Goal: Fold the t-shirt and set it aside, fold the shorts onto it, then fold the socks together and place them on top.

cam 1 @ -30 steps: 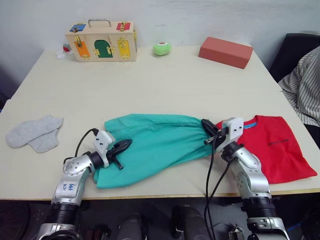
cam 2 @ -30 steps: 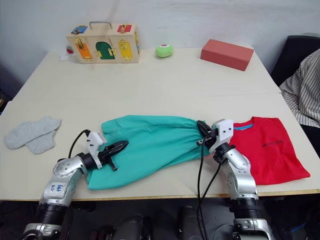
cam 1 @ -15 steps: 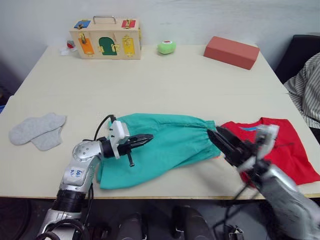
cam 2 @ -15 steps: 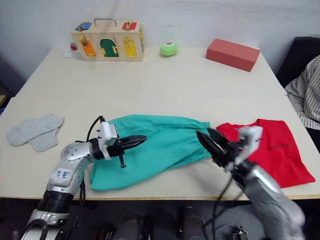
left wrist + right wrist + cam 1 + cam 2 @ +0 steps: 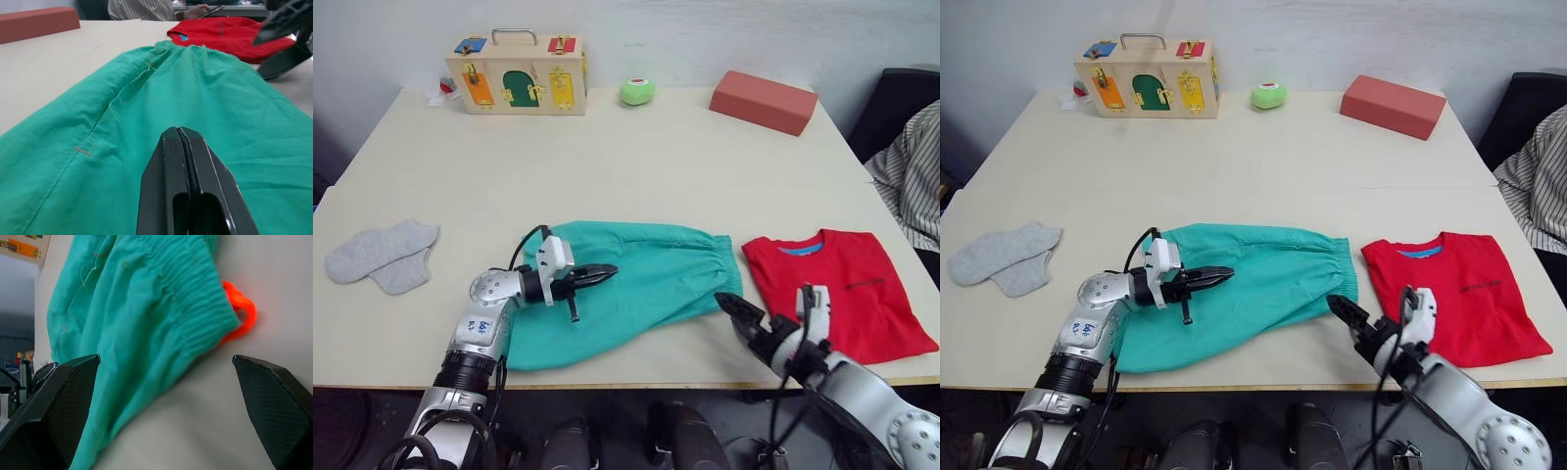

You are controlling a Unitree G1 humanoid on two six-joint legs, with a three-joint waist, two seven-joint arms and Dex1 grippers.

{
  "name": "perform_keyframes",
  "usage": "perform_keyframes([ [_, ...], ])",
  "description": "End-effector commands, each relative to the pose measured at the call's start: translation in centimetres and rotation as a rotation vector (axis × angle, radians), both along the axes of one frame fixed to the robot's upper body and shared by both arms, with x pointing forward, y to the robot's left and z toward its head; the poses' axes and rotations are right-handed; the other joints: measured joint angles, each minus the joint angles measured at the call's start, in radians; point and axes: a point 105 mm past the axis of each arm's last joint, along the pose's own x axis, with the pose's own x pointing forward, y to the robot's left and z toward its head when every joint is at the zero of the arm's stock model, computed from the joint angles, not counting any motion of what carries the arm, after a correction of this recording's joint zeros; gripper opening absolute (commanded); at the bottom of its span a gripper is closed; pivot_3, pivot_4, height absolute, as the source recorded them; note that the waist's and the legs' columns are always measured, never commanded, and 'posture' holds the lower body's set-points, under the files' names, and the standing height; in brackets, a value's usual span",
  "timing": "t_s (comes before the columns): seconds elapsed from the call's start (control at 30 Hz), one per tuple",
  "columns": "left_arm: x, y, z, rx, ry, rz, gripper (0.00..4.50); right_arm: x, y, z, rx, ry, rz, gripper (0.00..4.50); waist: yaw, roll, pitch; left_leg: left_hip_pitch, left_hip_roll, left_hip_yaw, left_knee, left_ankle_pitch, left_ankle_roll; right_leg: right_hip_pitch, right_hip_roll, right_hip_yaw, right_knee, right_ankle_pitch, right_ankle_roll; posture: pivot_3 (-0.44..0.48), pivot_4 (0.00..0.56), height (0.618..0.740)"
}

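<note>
While shorts point(image 5: 636, 284) lie crosswise, waistband toward t-shirt point(image 5: 837, 294), left claw point(image 5: 188, 166) closed empty, right claw point(image 5: 161, 396) wide open.

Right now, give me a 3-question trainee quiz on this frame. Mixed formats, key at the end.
1. True or false: the socks lie on top of the t-shirt.
2. Multiple choice: the left hand is A) shut, over the shorts; B) open, over the socks; C) shut on the t-shirt.
3. Fill in: the right hand is open, near the waistband end of the shorts, where a loop of orange ____ sticks out.

Key: 1 false, the socks lie apart on the table, on the robot's left; 2 A; 3 drawstring.
</note>
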Motion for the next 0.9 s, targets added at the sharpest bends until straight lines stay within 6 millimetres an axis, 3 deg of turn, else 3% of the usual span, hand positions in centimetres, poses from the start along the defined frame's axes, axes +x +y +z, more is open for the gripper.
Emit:
perform_keyframes([
  [0.03,0.2,0.3,0.2,0.022,-0.025,0.001,0.00,1.2,1.9,-0.9,0.007,0.023,0.017,4.46,-0.007,0.000,0.000,0.000,0.000,0.000,0.000,0.000,0.000,0.000,0.000,0.000,0.000,0.000,0.000,0.000,0.150,0.740],
  [0.07,0.2,0.4,0.1,0.028,-0.025,0.005,0.00,1.7,2.3,-0.9,0.006,0.014,0.013,4.46,-0.009,-0.001,0.000,0.000,0.000,0.000,0.000,0.000,0.000,0.000,0.000,0.001,0.000,0.000,0.000,0.000,0.150,0.740],
  [0.17,0.4,0.9,-0.8,0.042,-0.005,0.037,0.00,4.3,2.2,-1.5,-0.050,-0.002,-0.104,3.87,-0.012,-0.001,0.000,0.001,0.001,0.001,0.000,0.000,0.000,0.000,0.000,0.001,0.000,0.000,0.000,0.000,0.150,0.740],
  [0.3,0.5,1.3,-1.9,0.053,0.023,0.067,0.00,5.6,2.9,-1.6,-0.086,-0.037,-0.134,2.46,-0.010,-0.001,-0.001,0.001,0.001,0.001,0.000,0.000,0.000,0.000,0.000,0.001,0.001,0.000,0.000,0.000,0.150,0.740],
  [0.53,0.3,1.5,-2.3,0.041,0.020,0.087,0.00,6.5,0.4,0.1,-0.280,-0.271,-0.249,0.03,-0.007,-0.001,-0.001,0.001,0.000,0.001,0.000,0.002,-0.003,0.000,-0.001,0.001,0.000,0.001,0.001,0.000,0.150,0.740],
  [0.63,0.2,1.8,-1.7,0.037,-0.004,0.109,0.00,6.3,-0.3,2.1,-0.366,-0.430,-0.272,0.03,-0.002,0.000,0.000,0.000,-0.001,0.001,0.000,0.002,-0.002,0.000,-0.002,0.001,0.000,0.001,0.001,0.000,0.150,0.740],
  [0.83,0.2,2.4,-0.9,0.031,-0.001,0.166,0.00,4.9,-2.8,5.7,-0.835,-0.734,-0.305,0.03,-0.004,0.001,0.000,-0.002,-0.003,0.001,0.000,0.000,-0.001,-0.001,-0.003,0.000,-0.001,0.000,0.002,0.000,0.150,0.740],
  [0.9,0.3,2.4,-1.2,0.044,0.015,0.180,0.00,4.6,-2.6,7.3,-0.990,-0.836,-0.280,0.03,-0.007,0.001,0.000,-0.002,-0.002,0.001,0.000,0.000,-0.001,-0.001,-0.003,0.000,-0.001,0.000,0.003,0.000,0.150,0.740],
])
